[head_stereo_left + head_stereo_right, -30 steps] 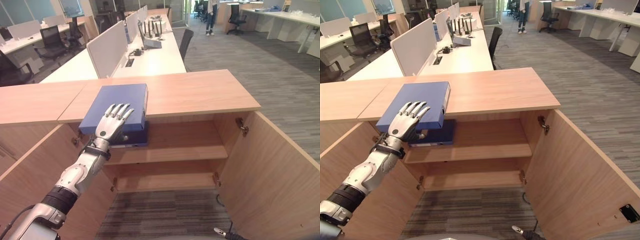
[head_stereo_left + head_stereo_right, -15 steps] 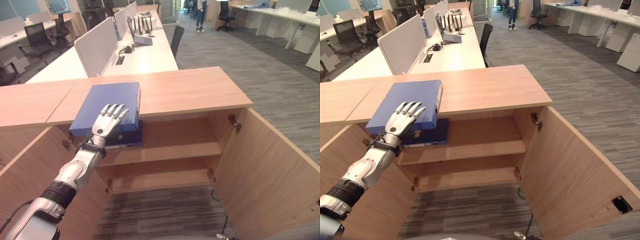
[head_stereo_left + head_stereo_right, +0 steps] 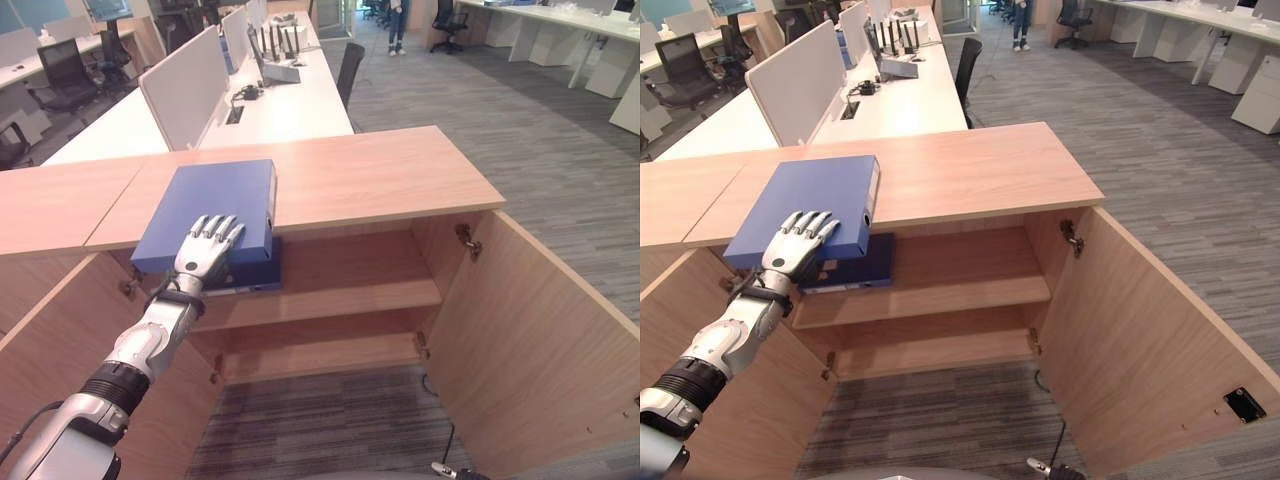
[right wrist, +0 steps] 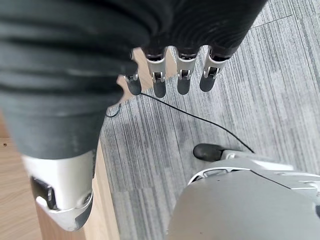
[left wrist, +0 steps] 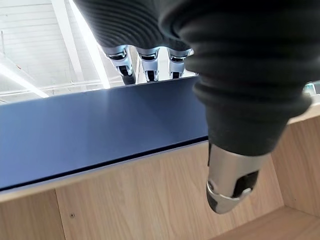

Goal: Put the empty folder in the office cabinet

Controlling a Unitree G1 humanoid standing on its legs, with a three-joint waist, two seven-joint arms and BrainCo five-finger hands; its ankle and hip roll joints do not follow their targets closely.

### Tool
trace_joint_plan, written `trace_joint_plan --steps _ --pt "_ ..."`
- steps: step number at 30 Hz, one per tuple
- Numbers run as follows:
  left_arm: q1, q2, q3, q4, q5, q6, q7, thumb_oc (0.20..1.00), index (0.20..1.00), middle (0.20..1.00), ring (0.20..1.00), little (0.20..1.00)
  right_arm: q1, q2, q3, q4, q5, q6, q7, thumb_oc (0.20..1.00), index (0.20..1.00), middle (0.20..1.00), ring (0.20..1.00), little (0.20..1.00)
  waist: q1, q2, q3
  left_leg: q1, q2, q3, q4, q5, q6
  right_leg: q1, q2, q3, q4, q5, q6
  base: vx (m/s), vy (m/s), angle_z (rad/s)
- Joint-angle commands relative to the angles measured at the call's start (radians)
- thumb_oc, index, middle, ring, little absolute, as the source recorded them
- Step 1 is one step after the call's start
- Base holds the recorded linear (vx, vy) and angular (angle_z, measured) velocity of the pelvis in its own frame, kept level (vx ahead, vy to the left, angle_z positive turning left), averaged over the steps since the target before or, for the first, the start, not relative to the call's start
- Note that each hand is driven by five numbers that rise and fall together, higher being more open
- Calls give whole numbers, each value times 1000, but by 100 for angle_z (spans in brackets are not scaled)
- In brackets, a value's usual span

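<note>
Your left hand (image 3: 203,256) lies flat on the blue folder (image 3: 215,205), fingers (image 5: 148,64) straight across the cover, thumb hanging below the folder's near edge with nothing pinched. The folder sits under those fingers on the cabinet top (image 3: 380,175), its near edge overhanging the open cabinet. Just below the fingertips, a second blue folder (image 3: 855,266) rests on the upper shelf (image 3: 340,295). Your right hand (image 4: 170,75) hangs over carpet, fingers relaxed, empty.
</note>
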Motion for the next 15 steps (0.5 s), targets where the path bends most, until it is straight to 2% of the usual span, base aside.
trace_joint_plan --steps 1,5,14,15 --pt "-175 56 -3 73 39 44 19 1000 1000 1000 1000 1000 -47 21 25 11 -12 -22 -6 1000 1000 1000 1000 1000 -10 -59 -23 29 -32 -2 3 -134 4 27 -54 0 6 -3 101 0 0 0" --pt "-185 39 2 126 37 72 15 1000 1000 1000 1000 1000 -45 19 25 10 -13 -22 -9 1000 1000 1000 1000 1000 -15 -61 -21 30 -33 3 3 -135 4 27 -53 3 6 -1 101 0 0 0" --pt "-207 40 -22 195 39 89 18 1000 1000 1000 1000 1000 -43 16 31 6 -6 -24 -6 1000 1000 1000 1000 1000 -18 -61 -21 33 -32 8 3 -137 4 26 -53 7 6 -1 102 0 0 0" --pt "-211 43 -29 207 43 91 15 771 771 771 771 771 -43 16 31 7 -5 -23 -7 1000 1000 1000 1000 1000 -19 -61 -20 33 -33 9 3 -137 4 26 -53 7 6 -1 102 0 0 0"
